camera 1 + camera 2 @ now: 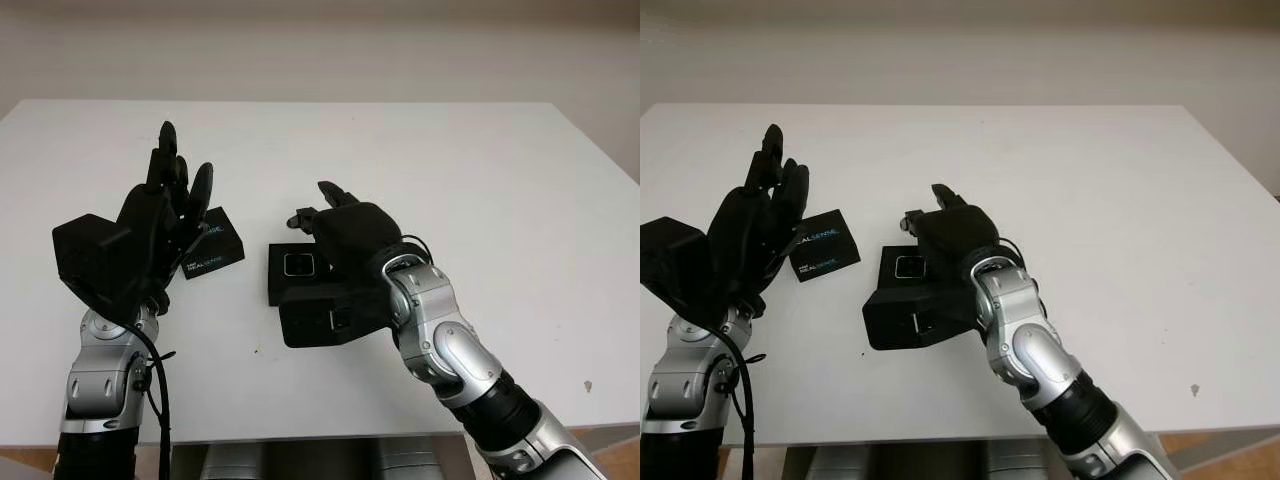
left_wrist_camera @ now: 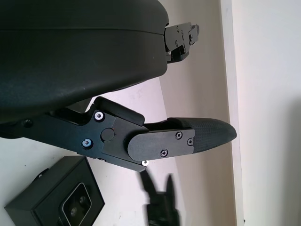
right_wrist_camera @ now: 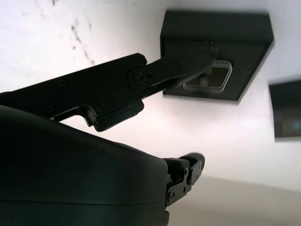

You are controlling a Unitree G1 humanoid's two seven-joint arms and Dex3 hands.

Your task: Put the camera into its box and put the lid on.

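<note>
A plain white rectangular table [image 1: 480, 180] is seen against a pale beige wall [image 1: 320, 45]. The small black square box [image 1: 292, 272] with the glass-lensed camera [image 1: 298, 265] seated in it lies near the table's middle. The flat black lid with blue lettering [image 1: 212, 252] lies just left of it, apart. The black right hand [image 1: 345, 232] is held over the box, fingers uncurled, nothing gripped. The black left hand [image 1: 160, 225] is raised beside the lid, fingers extended, empty.

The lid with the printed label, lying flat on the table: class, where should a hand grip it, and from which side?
Probably across the lid's two long edges, from above: it lies flat, label up, with open table around it. The open left hand hovers beside it.
</note>
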